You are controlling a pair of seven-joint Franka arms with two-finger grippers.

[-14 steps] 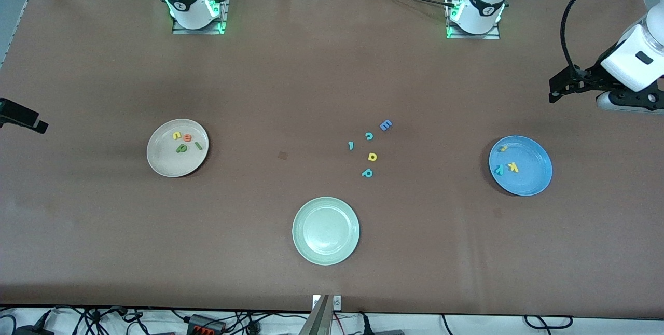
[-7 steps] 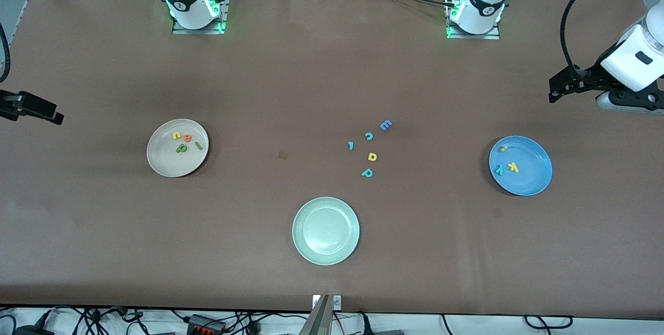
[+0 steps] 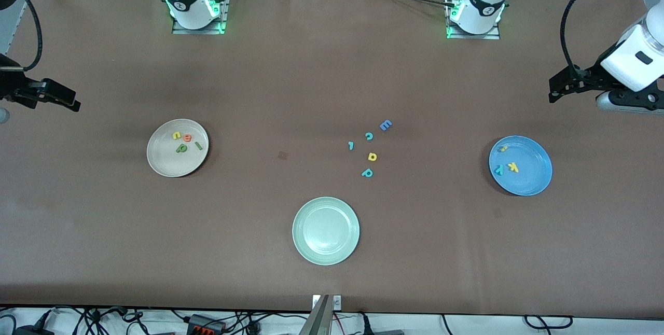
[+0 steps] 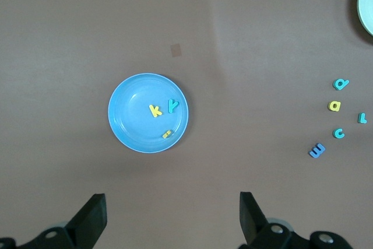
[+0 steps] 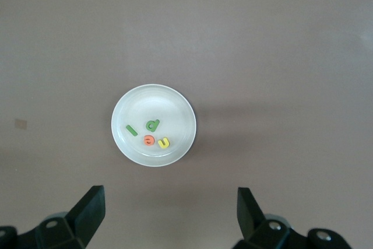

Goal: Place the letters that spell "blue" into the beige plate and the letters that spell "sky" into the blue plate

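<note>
1. The left gripper point(image 3: 556, 88) hangs in the air over the table's edge at the left arm's end, near the blue plate point(image 3: 534, 182). Its two fingers are spread wide and hold nothing. It has not moved since a moment ago.
2. The right gripper point(image 3: 70, 102) is up over the table's edge at the right arm's end. Its fingers are spread wide too, with nothing between them. It has come in from the edge, a little more over the table than before.
3. The beige plate point(image 3: 166, 165) sits toward the right arm's end. In it lie the letters that spell "blue": a green b point(image 3: 181, 148), a green l point(image 3: 198, 145), a yellow u point(image 3: 177, 136) and an orange e point(image 3: 187, 138).
4. The blue plate holds the letters that spell "sky": a yellow s point(image 3: 503, 148), a yellow k point(image 3: 513, 167) and a teal y point(image 3: 498, 169).
5. Near the table's middle lie spare letters: a blue m point(image 3: 385, 125), a teal c point(image 3: 369, 136), a teal l point(image 3: 351, 145), a yellow a point(image 3: 372, 156) and a teal p point(image 3: 367, 172).
6. A pale green plate point(image 3: 301, 247) sits close to the table's edge nearest the front camera.
7. Plates and letters lie just where they were before.
</note>
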